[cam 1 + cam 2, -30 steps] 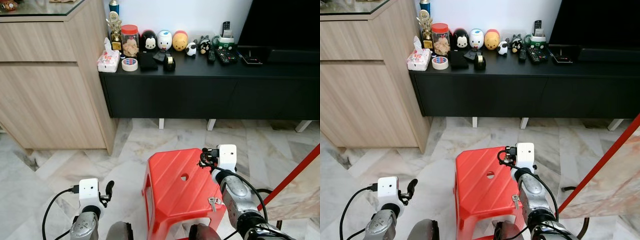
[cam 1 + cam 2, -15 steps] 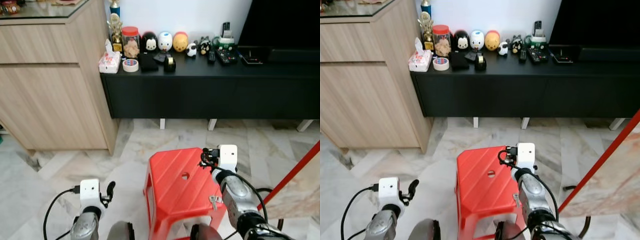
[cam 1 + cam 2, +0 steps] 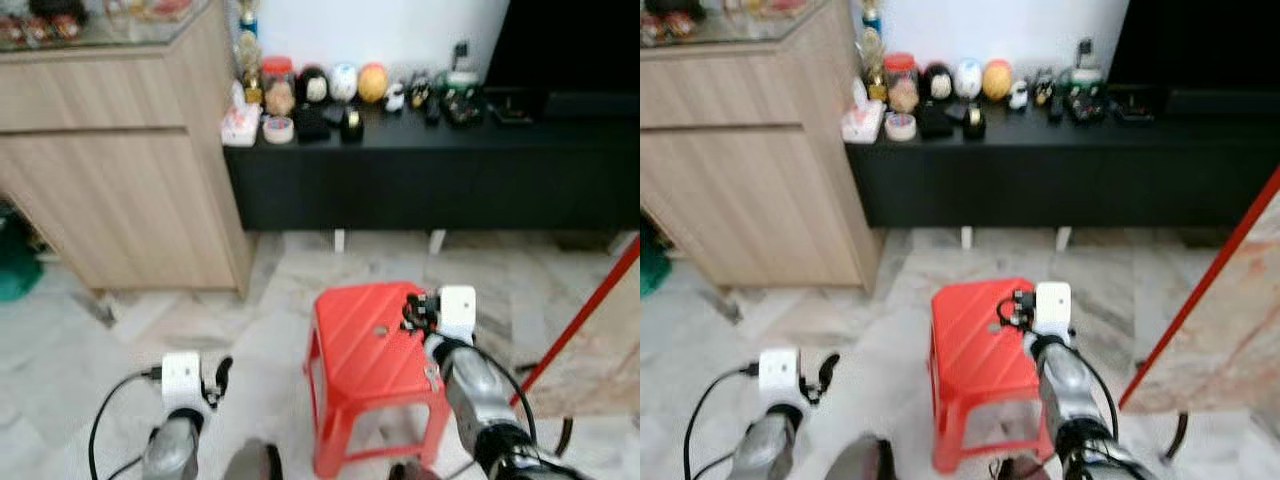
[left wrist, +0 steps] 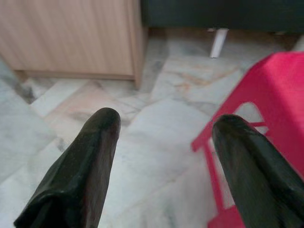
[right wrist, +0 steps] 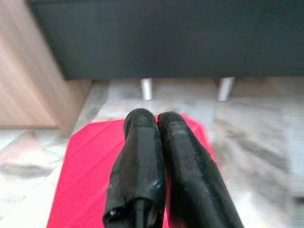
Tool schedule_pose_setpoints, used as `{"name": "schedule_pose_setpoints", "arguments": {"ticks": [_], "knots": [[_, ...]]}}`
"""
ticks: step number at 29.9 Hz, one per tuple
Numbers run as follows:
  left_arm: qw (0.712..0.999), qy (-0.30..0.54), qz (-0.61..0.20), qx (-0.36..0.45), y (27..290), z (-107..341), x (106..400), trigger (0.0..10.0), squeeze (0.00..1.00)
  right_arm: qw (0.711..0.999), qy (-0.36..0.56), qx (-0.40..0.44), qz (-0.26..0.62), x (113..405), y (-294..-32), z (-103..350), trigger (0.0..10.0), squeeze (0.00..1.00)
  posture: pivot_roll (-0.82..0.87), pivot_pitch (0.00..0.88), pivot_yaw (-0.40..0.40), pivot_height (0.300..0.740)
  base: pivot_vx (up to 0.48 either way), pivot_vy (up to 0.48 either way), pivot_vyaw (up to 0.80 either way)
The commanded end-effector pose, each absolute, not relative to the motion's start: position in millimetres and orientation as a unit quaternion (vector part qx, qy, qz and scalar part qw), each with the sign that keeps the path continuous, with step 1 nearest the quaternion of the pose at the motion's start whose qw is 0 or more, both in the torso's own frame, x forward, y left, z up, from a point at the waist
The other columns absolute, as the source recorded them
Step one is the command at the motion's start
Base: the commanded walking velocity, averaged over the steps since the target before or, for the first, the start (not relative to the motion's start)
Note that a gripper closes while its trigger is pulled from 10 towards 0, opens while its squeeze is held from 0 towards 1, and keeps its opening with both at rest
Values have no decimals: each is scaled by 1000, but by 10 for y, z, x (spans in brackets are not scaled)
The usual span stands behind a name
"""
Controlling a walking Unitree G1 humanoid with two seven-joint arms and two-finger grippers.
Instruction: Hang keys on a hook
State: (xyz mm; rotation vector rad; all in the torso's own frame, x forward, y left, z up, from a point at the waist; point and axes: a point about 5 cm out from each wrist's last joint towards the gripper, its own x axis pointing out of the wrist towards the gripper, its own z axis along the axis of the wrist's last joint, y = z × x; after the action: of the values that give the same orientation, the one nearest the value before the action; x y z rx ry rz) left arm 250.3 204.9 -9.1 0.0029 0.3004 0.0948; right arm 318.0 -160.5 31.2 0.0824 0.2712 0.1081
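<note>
Marble floor [image 3: 120, 330], pale and veined, head views blurred. Black low cabinet [image 3: 420, 180] along the far wall, on short white legs. Row of small figurines [image 3: 345, 85] and a tape roll [image 3: 278, 128] on its top. Wooden cabinet [image 3: 130, 200] at far left, touching the black one. Red pole [image 3: 585, 325] slanting up at the right edge.

Red stool [image 3: 365, 350] near centre, ribbed top with a small hole in the middle.

Right gripper [image 3: 412, 312] over the far right corner of the stool top. Fingers [image 5: 140, 156] pressed tight together in the wrist view, tips aimed at the stool's far edge and the black cabinet beyond. Nothing discernible between them.

Left gripper [image 3: 222, 375] low at near left, over bare floor, well apart from the stool. Fingers [image 4: 90, 156] spread wide, floor and the stool's side seen through the gap.

Keys [image 3: 430, 377]: small pale shape at the stool's near right edge, against the right forearm. Too blurred to confirm, or to tell how attached.
</note>
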Motion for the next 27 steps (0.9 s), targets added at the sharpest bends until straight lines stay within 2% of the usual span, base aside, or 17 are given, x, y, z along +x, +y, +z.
{"name": "schedule_pose_setpoints", "arguments": {"ticks": [1,8,14,21,24,25,26,27], "knots": [[988,148,45,10,2060,-80,2516,10000,0,990,120,44,55,3243,-1592,395,10000,0,59,0,-37,740,0,0,0],[990,136,41,17,2062,-33,2549,10000,0,990,118,45,61,3269,-1587,426,10000,0,62,0,-38,740,0,0,0],[994,101,23,22,2049,110,2638,10000,0,989,103,40,102,3361,-1514,561,10000,0,57,0,-39,740,0,0,0],[996,49,-63,38,1919,396,2790,10000,0,968,101,23,227,3426,-1319,710,10000,0,56,0,-37,740,0,0,0],[995,46,-85,37,1879,427,2803,10000,0,963,100,22,250,3428,-1288,736,10000,0,58,0,-37,740,0,0,0],[993,44,-104,38,1848,447,2806,10000,0,958,103,26,266,3425,-1266,748,10000,0,57,0,-37,740,0,0,0],[987,43,-151,36,1777,494,2803,10000,0,940,108,27,322,3396,-1212,778,10000,0,56,0,-34,740,0,0,0],[987,43,-151,36,1777,494,2803,10000,0,940,108,27,322,3396,-1212,778,10000,0,56,0,-34,740,0,0,0]]}}
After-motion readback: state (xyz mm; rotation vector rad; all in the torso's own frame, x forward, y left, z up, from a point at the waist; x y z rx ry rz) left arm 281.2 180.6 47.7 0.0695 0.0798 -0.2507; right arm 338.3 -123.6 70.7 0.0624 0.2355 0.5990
